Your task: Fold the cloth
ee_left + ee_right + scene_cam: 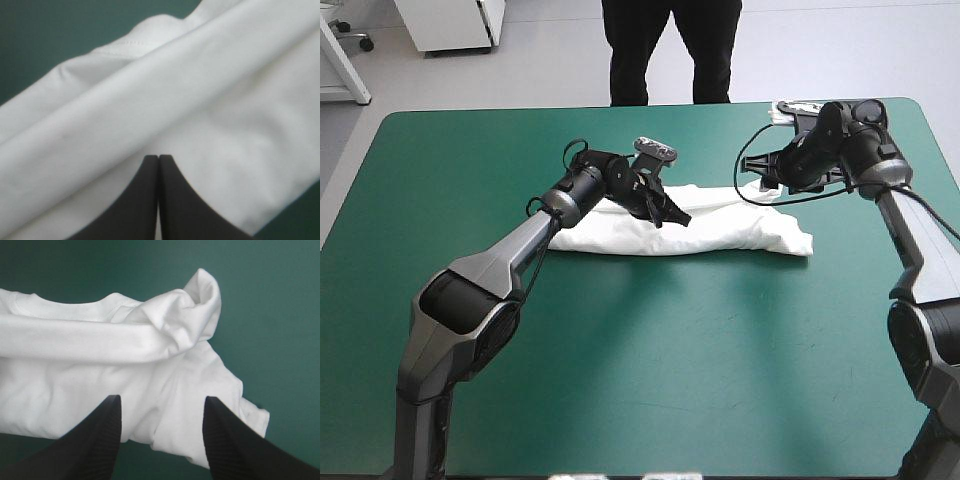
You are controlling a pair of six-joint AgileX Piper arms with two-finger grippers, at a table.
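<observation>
Nearest, bare teal-green surface [650, 380] is seen; beyond it the T-shirt [730, 235] is laid as a long bundle, left to right. From the left wrist, the left hand [159, 157] is seen shut and empty above the bundle's middle. From the right wrist, the right hand [161, 402] is seen released over its right end.

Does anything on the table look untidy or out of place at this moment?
Only the T-shirt: it lies as a long folded bundle, but its end near the right gripper is bunched, with one fold standing up instead of lying flat. Nothing is spilled or damaged.
</observation>
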